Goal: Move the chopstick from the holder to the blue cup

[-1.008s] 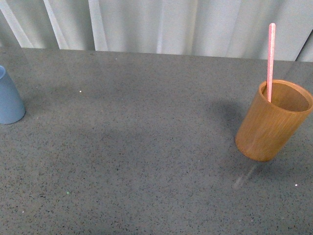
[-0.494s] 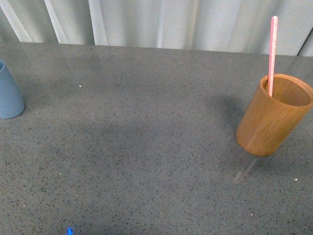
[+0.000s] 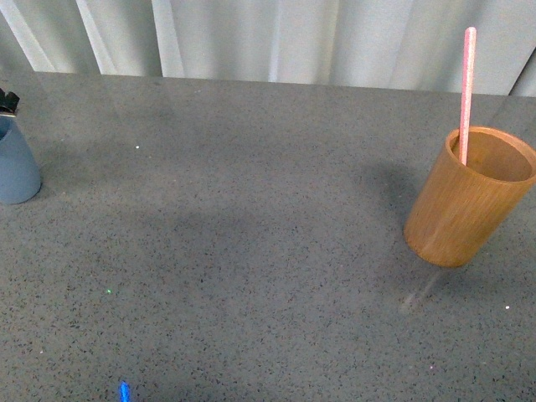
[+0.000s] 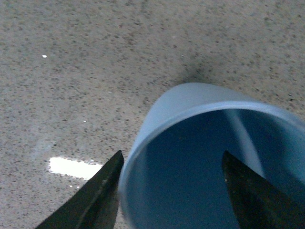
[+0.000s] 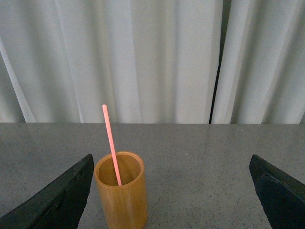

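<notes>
The pink chopstick (image 3: 466, 84) stands upright in the orange-brown holder (image 3: 469, 201) at the table's right. The blue cup (image 3: 15, 172) stands at the far left edge. A tip of my left gripper (image 3: 8, 102) shows just above it. In the left wrist view my left gripper (image 4: 171, 155) is open, its jaws on either side of the blue cup's (image 4: 190, 102) rim; the cup looks empty. In the right wrist view my right gripper (image 5: 171, 157) is open and empty, short of the holder (image 5: 121, 200) and chopstick (image 5: 110, 143), which sit near one jaw.
The grey speckled table (image 3: 251, 251) ends at a white curtain (image 3: 251, 38) at the back. A small blue light spot (image 3: 123, 391) shows near the front edge.
The tip of my left gripper has come into the front view above the blue cup. The holder and chopstick have not moved.
</notes>
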